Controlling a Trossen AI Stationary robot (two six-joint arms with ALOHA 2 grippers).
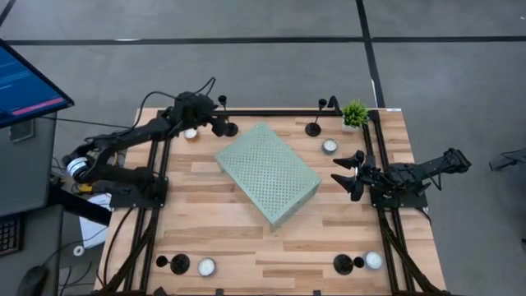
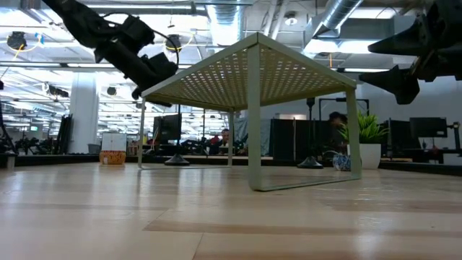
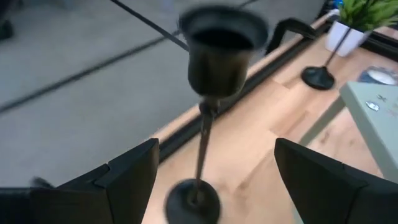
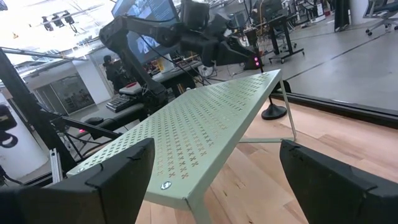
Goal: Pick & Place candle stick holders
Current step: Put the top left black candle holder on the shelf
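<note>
High view shows the left gripper (image 1: 223,123) at the counter's (image 1: 238,238) far left corner, fingers (image 3: 124,177) spread wide on either side of one candle stick holder (image 3: 205,112) without gripping it. Other holders stand by the potted plant (image 1: 355,113) and near both front corners. The right gripper (image 1: 349,174) hovers open, holding nothing, beside the green perforated stand (image 1: 269,173).

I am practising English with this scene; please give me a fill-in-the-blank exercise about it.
1. The left gripper is open around the stem of a black ____ holder.
2. The perforated green stand sits in the ____ of the table.
3. The right gripper is open and holds ____.
4. The potted plant stands near the table's far ____ corner.

Missing words: candle stick; middle; nothing; right
</note>
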